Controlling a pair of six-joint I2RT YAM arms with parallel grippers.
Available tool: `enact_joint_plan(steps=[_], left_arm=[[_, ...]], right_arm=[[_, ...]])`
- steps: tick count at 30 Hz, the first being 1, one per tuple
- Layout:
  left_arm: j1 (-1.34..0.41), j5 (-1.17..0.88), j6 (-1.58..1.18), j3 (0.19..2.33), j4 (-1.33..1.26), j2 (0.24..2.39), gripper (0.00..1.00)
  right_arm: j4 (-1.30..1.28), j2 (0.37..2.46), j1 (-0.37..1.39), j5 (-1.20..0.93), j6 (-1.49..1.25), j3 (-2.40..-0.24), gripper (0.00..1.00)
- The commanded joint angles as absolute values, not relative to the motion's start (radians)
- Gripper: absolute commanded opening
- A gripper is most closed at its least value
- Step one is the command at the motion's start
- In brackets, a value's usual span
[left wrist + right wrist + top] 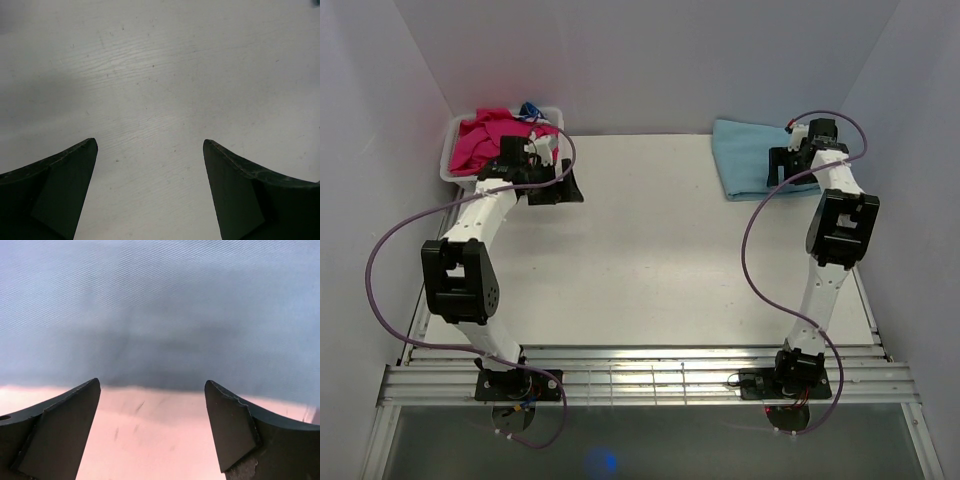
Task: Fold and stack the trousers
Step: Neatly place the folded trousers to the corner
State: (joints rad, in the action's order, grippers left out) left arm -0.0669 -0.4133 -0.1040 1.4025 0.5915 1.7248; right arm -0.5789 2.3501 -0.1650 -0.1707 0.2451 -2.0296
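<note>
Bin (448,165) at far left corner, heaped with magenta garments (485,135). Just right of it, left gripper (150,145): gapes wide over bare white table (160,65), grips nothing. At far right, trousers (745,160), folded flat into a light blue rectangle on the tabletop. Right gripper (152,385) at their right side: spread just as wide, clasps nothing, tips poised by the fabric's edge.
</note>
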Motion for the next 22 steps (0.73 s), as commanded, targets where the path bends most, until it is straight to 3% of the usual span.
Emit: enact_joint_plan(steps=[1,7,10,16,22], left_arm=[[-0.038,-0.518,-0.074,1.535,0.675,1.704,0.98],[-0.035,-0.568,0.057,1.582,0.742,1.668,0.98],[-0.035,-0.543,0.081,1.496,0.710,1.590,0.98],[-0.035,-0.454,0.112,1.320,0.663,1.444,0.98],[-0.037,-0.486,0.103,1.151,0.627,1.292,0.98]], right_arm=[[-0.561,2.097,-0.149,-0.256,0.278,-1.967,0.90],[-0.589,1.795,-0.144,-0.308,0.261,-1.766,0.90],[-0.624,1.672,-0.147,-0.281,0.232,-1.613,0.90],[-0.663,1.410,-0.149,-0.469,0.345,-1.254,0.90],[-0.627,1.172,-0.129,-0.471,0.350,-1.037,0.90]])
